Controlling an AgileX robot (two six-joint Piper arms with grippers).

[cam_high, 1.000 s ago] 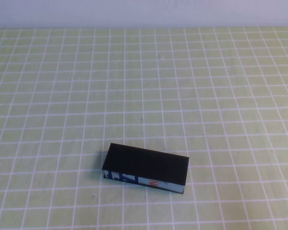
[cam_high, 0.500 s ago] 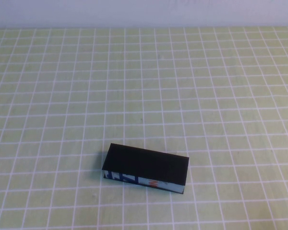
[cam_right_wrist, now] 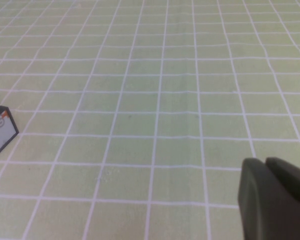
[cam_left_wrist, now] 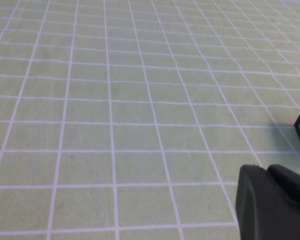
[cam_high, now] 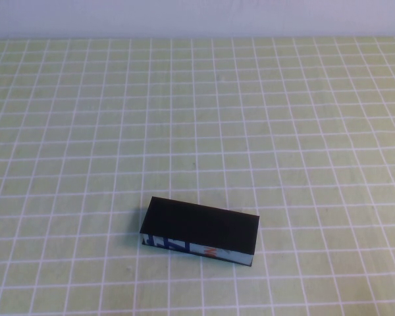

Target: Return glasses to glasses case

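**Inspector:** Where is the glasses case (cam_high: pixel 200 231)?

**Assistant:** Lid shut, lying on the green checked surface (cam_high: pixel 250 118), toward the near edge and slightly left of centre. Its patterned front faces the robot. The interior is hidden, so the glasses cannot be seen.

**Inspector:** The pincers?

**Assistant:** Left pincer (cam_left_wrist: pixel 272 202): only a dark part shows in its wrist view, low over the surface, with a cut-off corner of the case nearby. Right pincer (cam_right_wrist: pixel 275 197): likewise partly seen, well apart from the case. Opening of either: both closed. Nothing visibly held.

**Inspector:** Open room?

**Assistant:** Bare surface surrounds the case on all sides.
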